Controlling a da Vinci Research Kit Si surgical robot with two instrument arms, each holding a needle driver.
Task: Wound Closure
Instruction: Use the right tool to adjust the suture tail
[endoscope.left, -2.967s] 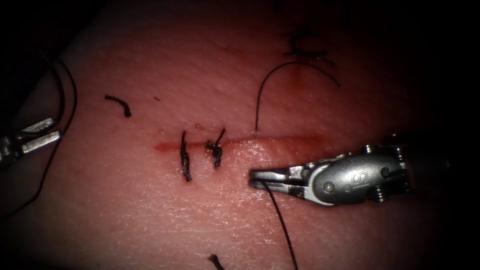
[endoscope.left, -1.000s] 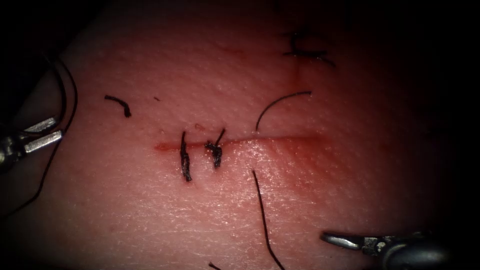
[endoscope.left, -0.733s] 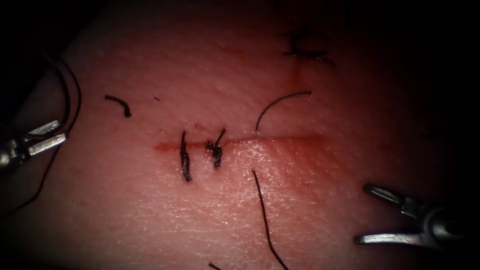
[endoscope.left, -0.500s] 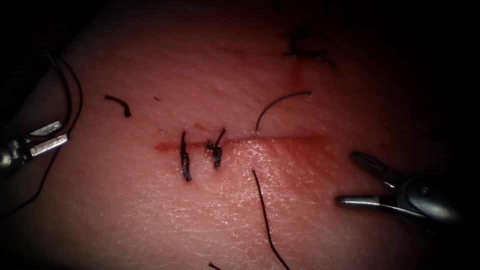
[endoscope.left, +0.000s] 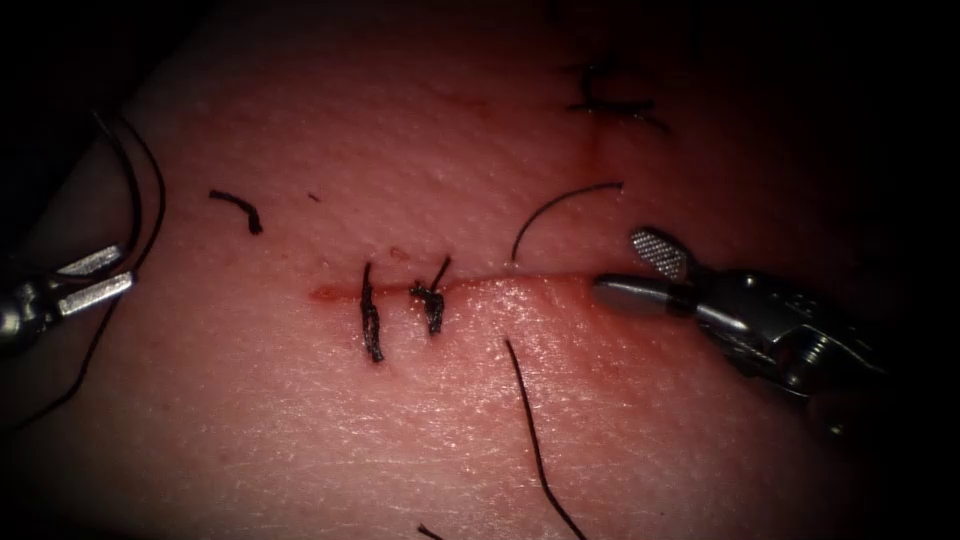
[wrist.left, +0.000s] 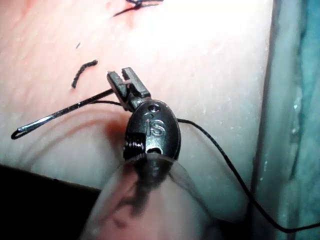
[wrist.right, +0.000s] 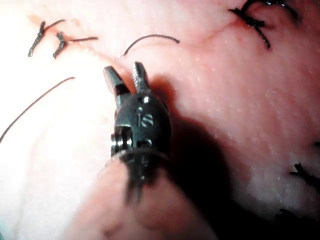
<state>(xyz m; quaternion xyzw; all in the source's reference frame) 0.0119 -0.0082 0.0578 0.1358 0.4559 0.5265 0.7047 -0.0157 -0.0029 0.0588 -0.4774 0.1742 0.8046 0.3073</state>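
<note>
Left pincer (wrist.left: 125, 84) grips needle (wrist.left: 55, 116) off tissue (endoscope.left: 300, 420); right pincer (endoscope.left: 625, 270) wide, empty, over cut (endoscope.left: 480, 287).

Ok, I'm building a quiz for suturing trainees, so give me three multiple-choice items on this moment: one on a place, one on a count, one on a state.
1. Where are the right tool's jaws?
A) at the right end of the cut
B) on the left stitches
C) at the picture's bottom edge

2. How many dark stitches cross the cut?
A) none
B) two
C) five

3. The left tool's jaws are:
A) open and empty
B) shut on the needle
C) shut on skin

Answers:
1 A: its open, empty jaws sit over the cut's right end.
2 B: two stand side by side in its left part.
3 B: the left wrist view shows them clamping the needle near one end, and the needle is not in the tissue.
</note>
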